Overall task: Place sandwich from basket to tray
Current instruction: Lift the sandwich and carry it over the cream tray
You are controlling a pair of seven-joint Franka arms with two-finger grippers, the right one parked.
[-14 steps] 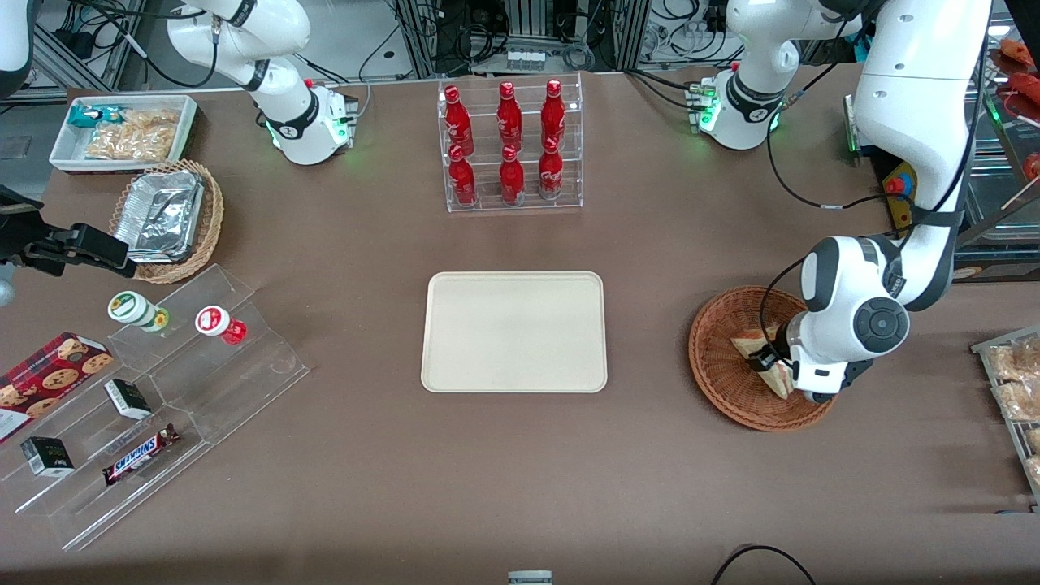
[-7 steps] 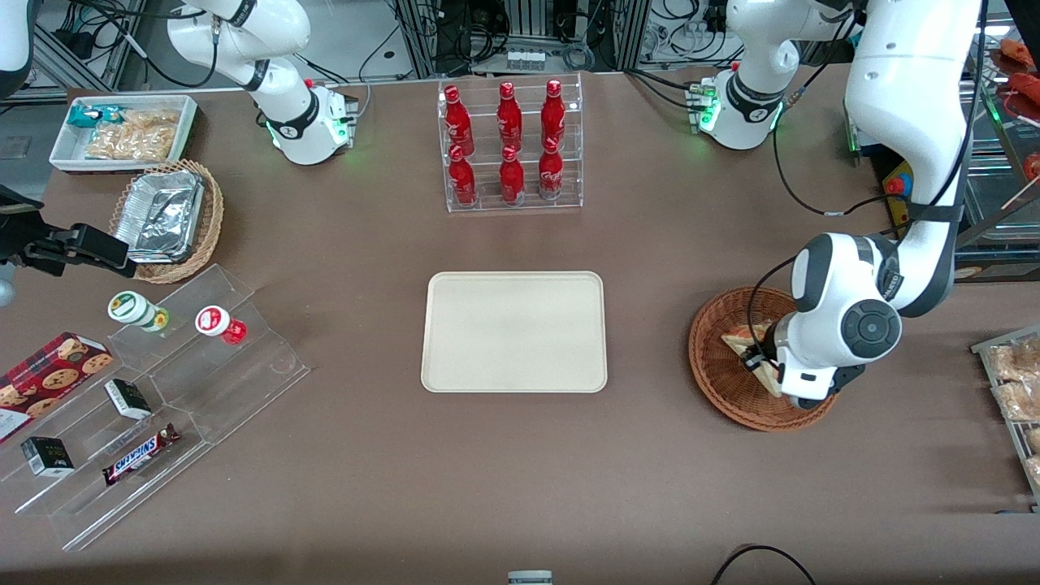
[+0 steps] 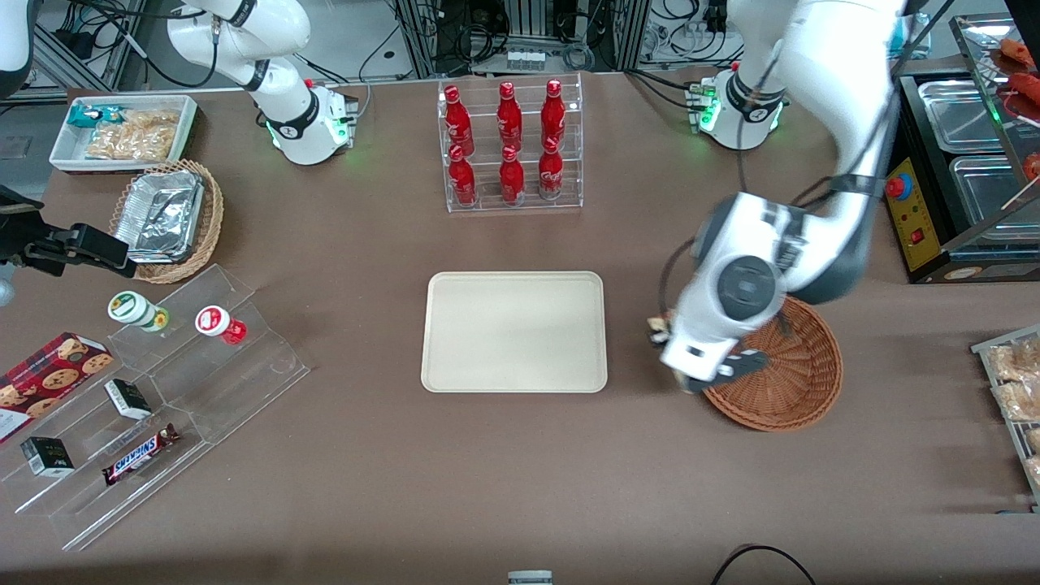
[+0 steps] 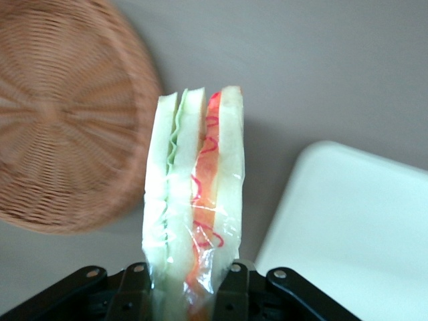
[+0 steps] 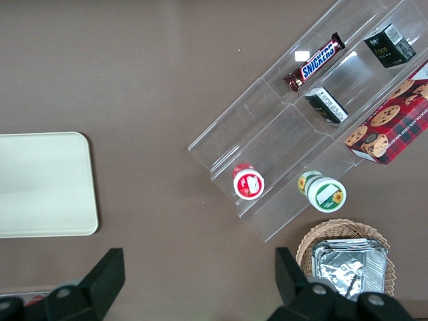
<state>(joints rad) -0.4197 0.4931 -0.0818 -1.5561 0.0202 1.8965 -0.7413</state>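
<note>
My left gripper [image 4: 190, 284] is shut on the sandwich [image 4: 194, 200], a wrapped wedge of white bread with green and red filling showing on its edge. In the front view the gripper [image 3: 662, 337] hangs above the bare table between the basket [image 3: 800, 382] and the cream tray [image 3: 513, 331], and only a small bit of the sandwich [image 3: 656, 327] peeks out beside the wrist. The reddish-brown wicker basket [image 4: 60, 120] holds nothing now. A corner of the tray [image 4: 354, 221] lies close to the sandwich in the left wrist view.
A clear rack of red bottles [image 3: 509, 146] stands farther from the camera than the tray. Toward the parked arm's end lie an acrylic step shelf with snacks [image 3: 154, 390], a lighter wicker basket with foil trays [image 3: 166, 219] and a white bin [image 3: 122, 130]. Bagged pastries [image 3: 1016, 382] sit at the working arm's end.
The gripper has lifted the sandwich out of the basket and carried it toward the tray; the basket is left with nothing in it.
</note>
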